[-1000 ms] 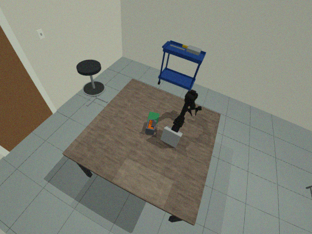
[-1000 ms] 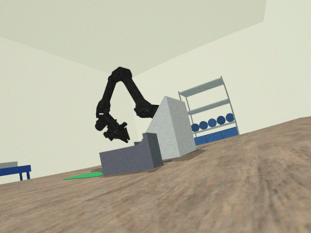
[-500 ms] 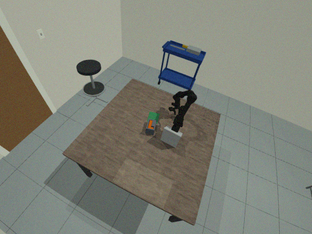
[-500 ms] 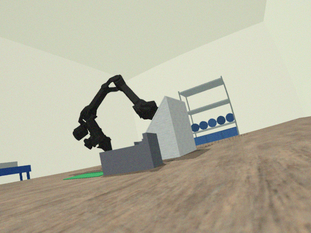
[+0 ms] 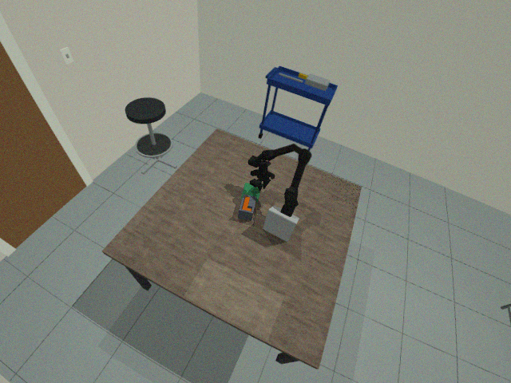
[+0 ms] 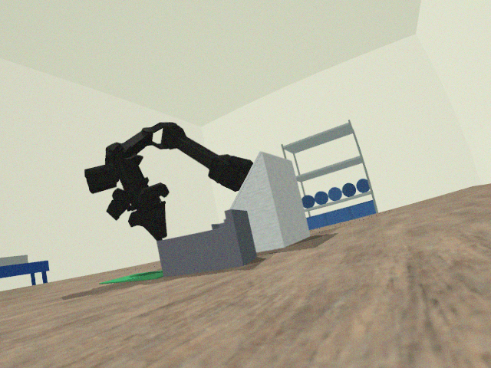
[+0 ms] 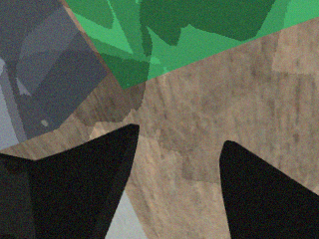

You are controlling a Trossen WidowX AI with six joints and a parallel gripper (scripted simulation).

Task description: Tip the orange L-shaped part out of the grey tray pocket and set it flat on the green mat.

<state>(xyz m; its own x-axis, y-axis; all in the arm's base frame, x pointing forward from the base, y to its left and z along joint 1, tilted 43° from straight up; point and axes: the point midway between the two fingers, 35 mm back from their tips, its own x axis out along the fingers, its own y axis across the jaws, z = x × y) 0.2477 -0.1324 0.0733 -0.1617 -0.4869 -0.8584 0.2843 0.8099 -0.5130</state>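
Top view: found orange L-shaped part (image 5: 247,204) seated in the pocket of the grey tray (image 5: 242,215), top face up, on the wooden table (image 5: 185,230). Saw green mat (image 5: 248,189) just beyond the tray's far end, partly hidden under the gripper (image 5: 258,183). Noted arm bent over from the white base block (image 5: 280,223), which stood near the tray's side.

Exterior view: caught gripper (image 6: 158,233) pointing down, tips close above the tray (image 6: 202,249) at its mat end; could not tell whether touching. Saw mat (image 6: 134,277) flat on the table beside the tray.

Wrist view: found fingers partly spread, nothing pinched between them, gripper (image 7: 179,135) over bare wood, with mat (image 7: 199,14) and tray corner (image 7: 47,67) ahead.
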